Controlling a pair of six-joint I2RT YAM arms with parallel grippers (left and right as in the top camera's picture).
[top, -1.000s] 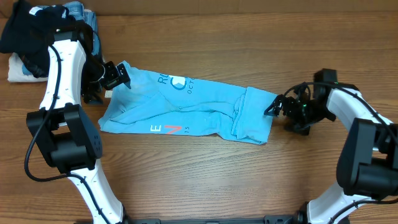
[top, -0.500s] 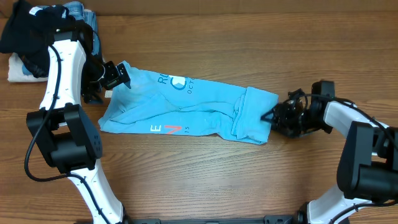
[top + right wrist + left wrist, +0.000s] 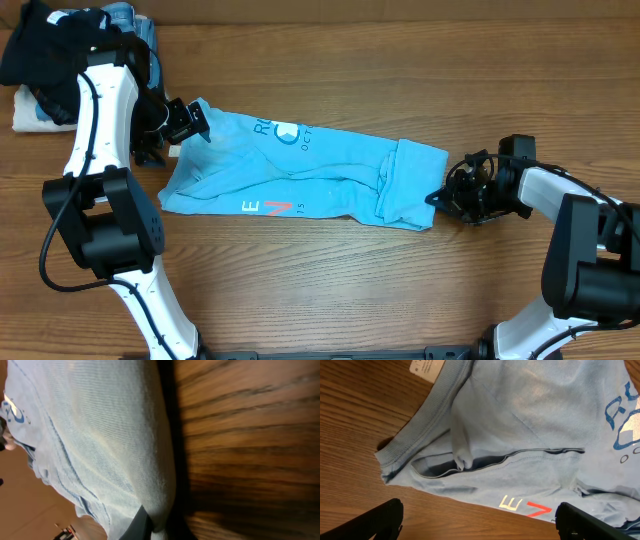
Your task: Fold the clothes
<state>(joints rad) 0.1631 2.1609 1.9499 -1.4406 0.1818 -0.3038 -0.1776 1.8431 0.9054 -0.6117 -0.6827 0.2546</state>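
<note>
The sky-blue T-shirt lies stretched crosswise on the wooden table, rumpled, with one end folded over on itself. The left gripper sits at the shirt's collar end, well above the cloth. In its wrist view the two fingers stand wide apart with nothing between them, and the ribbed collar and red-and-white lettering lie below. The right gripper is at the shirt's folded end, its tip touching the edge. Its wrist view shows only cloth, wood and a sliver of dark finger, but the gripper pinches the fabric. Beyond the collar end, apart from the shirt, lie a black garment and blue jeans.
</note>
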